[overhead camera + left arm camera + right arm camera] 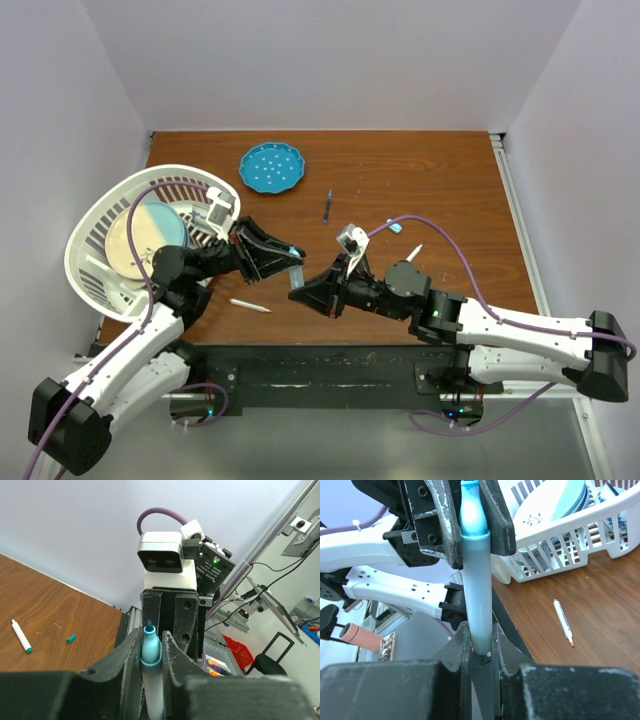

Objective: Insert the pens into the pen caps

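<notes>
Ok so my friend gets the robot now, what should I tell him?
The left fingers are shut on the blue-tipped pen just under its bare tip; the right fingers are shut on its bottom end. It stands roughly upright, tip up.
On the table: a teal cap, a teal-tipped white pen beside it, a second white pen by the near edge, a dark pen.
Done: no pen capped that I can see.
To do: cap the held pen, then the rest; other caps are not in view.
</notes>
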`<action>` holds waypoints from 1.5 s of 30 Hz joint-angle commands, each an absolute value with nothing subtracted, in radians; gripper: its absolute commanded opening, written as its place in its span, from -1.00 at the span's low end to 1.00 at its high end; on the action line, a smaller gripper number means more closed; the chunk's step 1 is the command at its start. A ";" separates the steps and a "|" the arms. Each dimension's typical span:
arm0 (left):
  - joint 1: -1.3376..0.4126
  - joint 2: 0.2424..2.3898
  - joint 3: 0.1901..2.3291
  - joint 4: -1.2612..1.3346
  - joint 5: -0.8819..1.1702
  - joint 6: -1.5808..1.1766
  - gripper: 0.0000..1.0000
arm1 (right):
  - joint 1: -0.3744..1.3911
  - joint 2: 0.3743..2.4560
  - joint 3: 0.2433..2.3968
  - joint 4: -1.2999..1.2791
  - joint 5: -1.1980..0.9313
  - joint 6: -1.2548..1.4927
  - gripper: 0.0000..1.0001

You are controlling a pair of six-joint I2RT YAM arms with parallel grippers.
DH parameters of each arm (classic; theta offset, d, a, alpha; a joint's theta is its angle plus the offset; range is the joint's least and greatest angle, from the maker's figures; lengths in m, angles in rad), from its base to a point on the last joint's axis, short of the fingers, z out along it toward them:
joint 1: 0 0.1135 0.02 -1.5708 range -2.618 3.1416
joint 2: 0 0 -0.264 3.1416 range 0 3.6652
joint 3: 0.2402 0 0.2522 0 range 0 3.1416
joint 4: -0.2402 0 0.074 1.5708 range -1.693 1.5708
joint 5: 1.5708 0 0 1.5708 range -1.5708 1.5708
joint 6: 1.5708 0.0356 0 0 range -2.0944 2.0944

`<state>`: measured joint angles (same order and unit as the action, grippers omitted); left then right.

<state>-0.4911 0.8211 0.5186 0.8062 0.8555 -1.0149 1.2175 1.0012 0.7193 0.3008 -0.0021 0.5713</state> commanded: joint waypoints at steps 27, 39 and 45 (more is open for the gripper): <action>-0.492 0.718 0.629 0.265 0.622 -0.609 -1.00 | 1.186 0.905 0.705 -0.193 0.716 0.957 0.02; -0.492 0.644 0.701 -0.083 0.422 -0.335 -1.00 | 0.736 1.270 1.127 -0.955 0.730 1.567 -0.10; -0.492 0.641 0.676 -0.126 0.414 -0.284 -1.00 | 0.539 1.530 1.293 -1.075 0.580 1.710 -0.05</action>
